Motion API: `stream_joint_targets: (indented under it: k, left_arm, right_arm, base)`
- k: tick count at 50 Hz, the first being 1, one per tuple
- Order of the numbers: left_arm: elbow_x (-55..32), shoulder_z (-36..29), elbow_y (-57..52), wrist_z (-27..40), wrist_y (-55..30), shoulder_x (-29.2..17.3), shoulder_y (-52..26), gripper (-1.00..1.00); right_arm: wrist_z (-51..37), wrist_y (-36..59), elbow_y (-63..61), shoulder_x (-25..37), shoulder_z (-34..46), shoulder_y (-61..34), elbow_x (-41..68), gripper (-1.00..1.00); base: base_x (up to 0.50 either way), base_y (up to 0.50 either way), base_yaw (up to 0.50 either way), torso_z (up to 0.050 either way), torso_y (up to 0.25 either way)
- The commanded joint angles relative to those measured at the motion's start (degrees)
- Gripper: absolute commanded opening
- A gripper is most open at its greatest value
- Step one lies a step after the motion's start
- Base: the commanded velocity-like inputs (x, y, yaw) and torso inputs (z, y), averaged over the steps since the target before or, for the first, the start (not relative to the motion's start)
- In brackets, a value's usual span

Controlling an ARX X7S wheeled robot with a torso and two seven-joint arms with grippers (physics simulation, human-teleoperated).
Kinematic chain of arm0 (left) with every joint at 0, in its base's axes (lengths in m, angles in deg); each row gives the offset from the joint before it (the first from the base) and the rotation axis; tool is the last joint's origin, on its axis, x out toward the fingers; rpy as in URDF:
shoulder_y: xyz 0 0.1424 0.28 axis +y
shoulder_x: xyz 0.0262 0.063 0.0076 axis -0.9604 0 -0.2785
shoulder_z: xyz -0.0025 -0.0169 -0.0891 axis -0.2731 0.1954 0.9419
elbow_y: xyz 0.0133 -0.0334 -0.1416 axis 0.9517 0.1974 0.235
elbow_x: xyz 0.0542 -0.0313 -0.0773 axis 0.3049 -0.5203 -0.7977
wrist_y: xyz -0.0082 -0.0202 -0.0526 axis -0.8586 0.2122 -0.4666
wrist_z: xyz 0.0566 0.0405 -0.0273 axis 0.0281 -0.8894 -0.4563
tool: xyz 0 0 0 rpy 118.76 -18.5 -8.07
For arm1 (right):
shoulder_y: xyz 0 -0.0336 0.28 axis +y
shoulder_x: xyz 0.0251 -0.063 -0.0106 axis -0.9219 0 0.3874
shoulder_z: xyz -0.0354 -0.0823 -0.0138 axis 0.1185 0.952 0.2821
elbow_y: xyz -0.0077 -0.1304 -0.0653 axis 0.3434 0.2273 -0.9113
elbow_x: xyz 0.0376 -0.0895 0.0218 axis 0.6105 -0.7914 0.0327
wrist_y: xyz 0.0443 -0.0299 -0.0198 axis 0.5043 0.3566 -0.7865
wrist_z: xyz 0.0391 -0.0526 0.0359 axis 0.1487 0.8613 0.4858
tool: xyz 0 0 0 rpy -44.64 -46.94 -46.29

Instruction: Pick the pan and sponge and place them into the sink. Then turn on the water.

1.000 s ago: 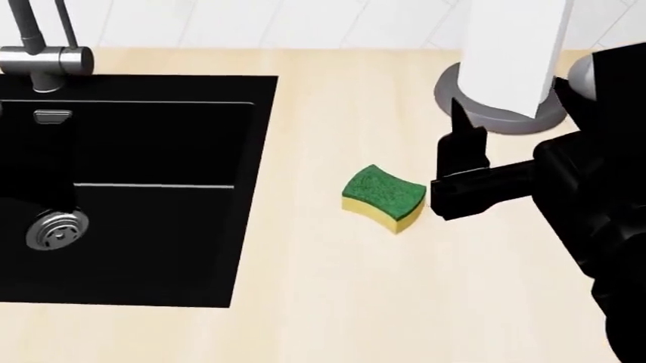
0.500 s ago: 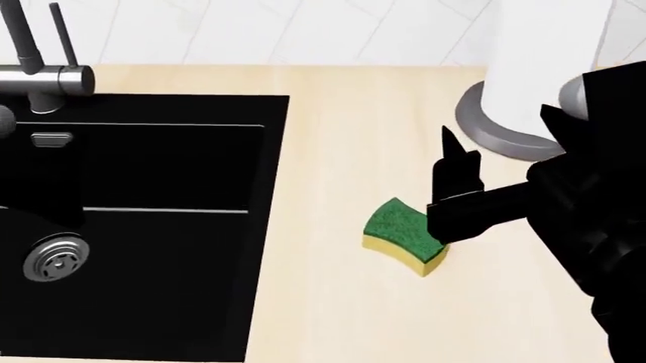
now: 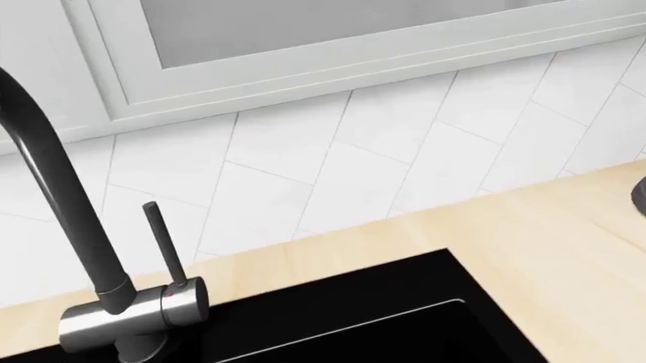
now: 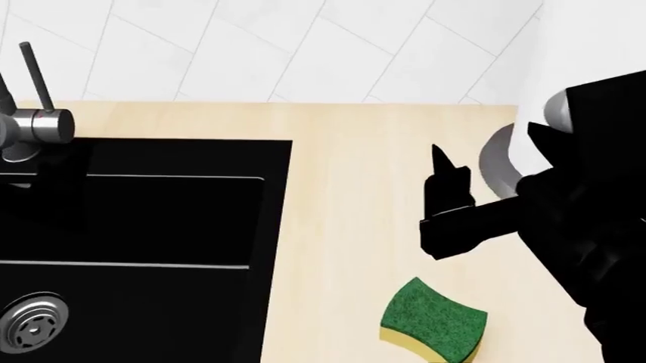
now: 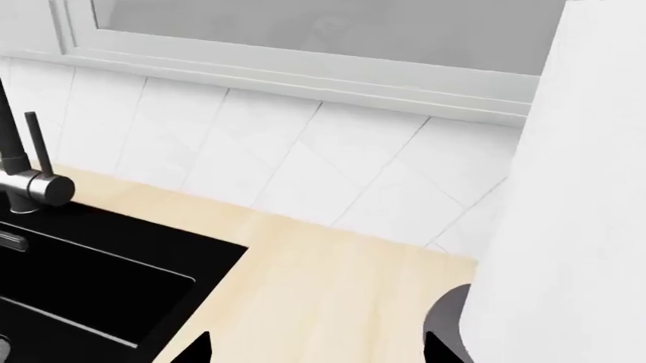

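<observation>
The right gripper (image 4: 446, 198), matte black and angular, hangs above the pale wooden counter (image 4: 349, 189) with one pointed finger standing up in the head view; the right wrist view shows only two dark fingertip ends set apart with bare counter between them, so the gripper looks spread and carries nothing. The left gripper shows in part, dark, at the left edge of the head view, over the sink. The sponge (image 4: 434, 324), curvy-sided with a rough dark green top over soft yellow foam, lies flat on the counter near the lower edge of the head view, nearer the robot than the gripper and apart from it. To its left is the sink (image 4: 151, 227), a deep rectangular matte black basin with a round ribbed steel drain (image 4: 30, 325). The faucet (image 3: 131, 314), brushed grey steel with a thin upright lever, stands at the sink's back edge; no water runs. No pan can be seen. By this judgement the sponge is yet to be grasped and the faucet yet to be opened. A paper-towel holder (image 4: 500, 166) with a white roll stands behind the gripper.
</observation>
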Motion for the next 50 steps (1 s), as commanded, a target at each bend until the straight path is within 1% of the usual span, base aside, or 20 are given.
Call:
stream_joint_targets:
  k: [1,4,6,9,10,11,12,14,16,17,22,24,26,28,29,32,35,44,45,50]
  left_arm:
    - [0.0,-0.2,0.3,0.0,0.3,-0.2,0.2,1.00]
    - [-0.1,-0.3,0.3,-0.4,0.6,-0.4,0.5,1.00]
    - [-0.2,-0.3,0.4,-0.6,0.7,-0.6,0.8,1.00]
    - [0.3,-1.0,1.2,-1.0,1.4,-0.6,0.8,1.00]
    - [0.2,-1.2,1.1,-0.7,1.3,-0.1,0.7,1.00]
    - [0.0,-0.9,1.0,-0.7,1.3,0.0,0.8,1.00]
    - [-0.1,-0.8,1.1,-0.8,1.3,0.0,0.8,1.00]
    - [0.3,-0.9,1.6,-1.1,2.1,-0.3,1.2,1.00]
    - [0.1,-0.7,1.7,-1.2,2.0,-0.6,1.5,1.00]
    - [-0.2,-0.3,1.5,-1.5,1.9,-1.1,1.6,1.00]
    - [-0.1,-0.6,1.2,-0.9,2.0,-0.5,1.9,1.00]
    - [0.0,-0.8,1.4,-1.1,2.0,-0.7,1.7,1.00]
    - [-0.4,-0.2,1.4,-1.3,1.8,-1.2,1.4,1.00]
    - [-0.3,-0.2,1.3,-1.1,2.1,-1.2,2.0,1.00]
    - [-0.1,-0.5,1.5,-1.2,2.3,-1.1,2.1,1.00]
    - [-0.5,-0.4,1.1,-1.1,1.9,-1.0,2.3,1.00]
    - [-0.2,-0.8,1.5,-1.3,2.5,-1.0,2.9,1.00]
    - [-0.3,-0.8,2.2,-1.6,3.0,-1.0,3.2,1.00]
    - [-0.1,-1.1,2.3,-1.1,2.9,-0.3,2.9,1.00]
    - [-0.4,-0.8,2.2,-1.8,3.4,-1.2,4.0,1.00]
  right_arm:
    - [0.6,6.6,-0.1,0.4,-1.3,-0.9,5.4,1.00]
    - [1.2,14.1,1.0,0.3,-1.8,-2.9,11.3,1.00]
    - [-2.5,15.6,2.4,1.6,-0.9,-3.9,17.9,1.00]
    - [-7.3,15.6,7.4,5.4,5.0,-8.1,29.0,1.00]
    - [-8.4,15.6,8.9,7.3,8.6,-9.9,32.6,1.00]
    - [-8.0,15.5,9.6,8.9,12.1,-11.5,33.7,1.00]
    - [-8.5,15.0,10.0,9.2,12.4,-11.7,34.3,1.00]
    - [-6.9,15.3,10.0,11.3,17.5,-13.5,34.2,1.00]
    - [-7.8,15.1,11.3,12.2,19.0,-15.0,35.0,1.00]
    - [-7.2,15.4,11.9,13.4,21.7,-16.3,35.8,1.00]
    - [-4.1,15.1,13.7,15.5,30.7,-21.3,34.3,1.00]
    - [-1.1,14.3,14.9,15.4,35.6,-24.6,30.1,1.00]
    - [3.9,14.7,15.6,14.6,39.4,-27.2,29.4,1.00]
    - [4.8,14.3,17.6,13.6,42.0,-29.4,27.1,1.00]
    - [7.7,14.2,17.4,13.4,44.1,-30.2,26.5,1.00]
    - [9.0,12.8,19.2,12.6,47.1,-30.9,23.7,1.00]
    - [14.9,9.7,20.9,11.9,54.4,-32.5,17.3,1.00]
    - [21.2,1.8,21.9,11.7,62.5,-33.5,8.1,1.00]
    - [21.1,1.2,22.3,11.5,62.6,-32.9,8.0,1.00]
    - [22.1,-0.3,22.8,10.8,64.1,-32.5,6.8,1.00]
  base:
    - [0.00,0.00,0.00,0.000,0.000]
    - [0.00,0.00,0.00,0.000,0.000]
    - [0.00,0.00,0.00,0.000,0.000]
    - [0.00,0.00,0.00,0.000,0.000]
    - [0.00,0.00,0.00,0.000,0.000]
    - [0.00,0.00,0.00,0.000,0.000]
    - [0.00,0.00,0.00,0.000,0.000]
    - [0.00,0.00,0.00,0.000,0.000]
    - [0.00,0.00,0.00,0.000,0.000]
    - [0.00,0.00,0.00,0.000,0.000]
    - [0.00,0.00,0.00,0.000,0.000]
    - [0.00,0.00,0.00,0.000,0.000]
    - [0.00,0.00,0.00,0.000,0.000]
    - [0.00,0.00,0.00,0.000,0.000]
    - [0.00,0.00,0.00,0.000,0.000]
    - [0.00,0.00,0.00,0.000,0.000]
    - [0.00,0.00,0.00,0.000,0.000]
    - [0.00,0.00,0.00,0.000,0.000]
    - [0.00,0.00,0.00,0.000,0.000]
    - [0.00,0.00,0.00,0.000,0.000]
